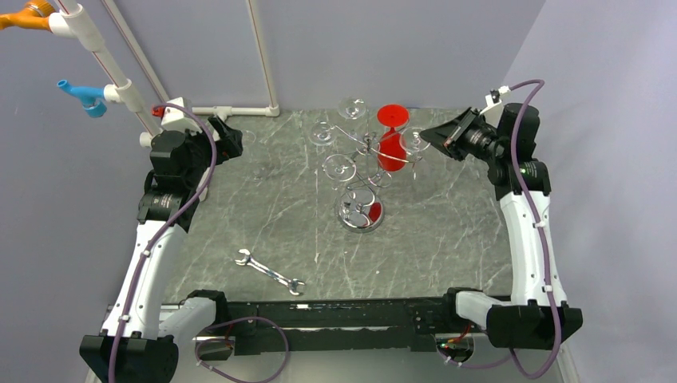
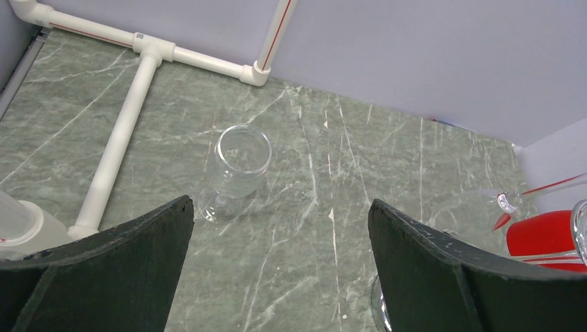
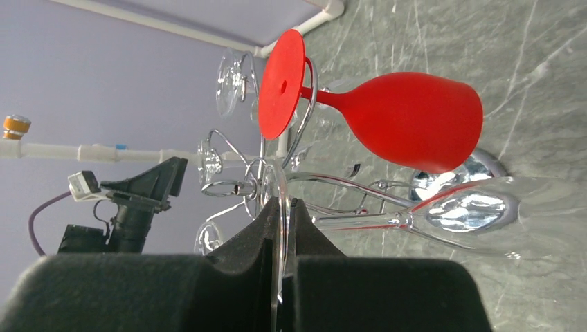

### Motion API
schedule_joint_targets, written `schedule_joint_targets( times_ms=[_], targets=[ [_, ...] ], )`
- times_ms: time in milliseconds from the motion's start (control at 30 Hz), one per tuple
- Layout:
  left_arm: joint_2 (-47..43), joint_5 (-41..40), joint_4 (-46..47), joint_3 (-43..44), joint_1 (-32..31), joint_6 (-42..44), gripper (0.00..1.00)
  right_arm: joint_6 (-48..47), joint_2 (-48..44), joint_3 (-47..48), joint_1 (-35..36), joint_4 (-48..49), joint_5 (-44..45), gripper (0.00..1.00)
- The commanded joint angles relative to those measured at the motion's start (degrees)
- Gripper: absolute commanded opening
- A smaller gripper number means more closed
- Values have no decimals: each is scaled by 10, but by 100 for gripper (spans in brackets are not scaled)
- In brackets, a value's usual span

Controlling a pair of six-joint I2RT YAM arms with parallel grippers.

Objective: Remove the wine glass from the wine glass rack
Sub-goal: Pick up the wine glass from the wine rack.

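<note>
Wine glass (image 3: 464, 211), clear, is pinched by its thin foot disc between the clenched fingers of the right hand (image 3: 284, 207). It appears to hang on a curled arm of the wine glass rack (image 1: 361, 214), so the grasp is made and the lift-off remains. Just beyond hangs 1 red glass (image 3: 415, 121). Far across the bench (image 2: 346, 228), the left hand (image 2: 280, 204) gapes, released, with 1 other clear glass (image 2: 239, 162) standing ahead of it.

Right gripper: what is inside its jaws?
The thin foot of a clear wine glass, edge-on, with the right gripper shut on it; stem and bowl run sideways. The jaws cover only the edge of the foot, and the arm of the wine glass rack at the stem is in view.
</note>
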Motion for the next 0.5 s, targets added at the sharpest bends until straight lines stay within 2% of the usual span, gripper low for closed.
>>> schedule_joint_targets(
  times_ms=[0,467],
  targets=[
    [-1,0,13,25,3,0,99,-24,-40,38,-3,-21,39,0],
    [-1,0,16,24,3,-5,99,-54,-83,56,-3,-79,82,0]
  ],
)
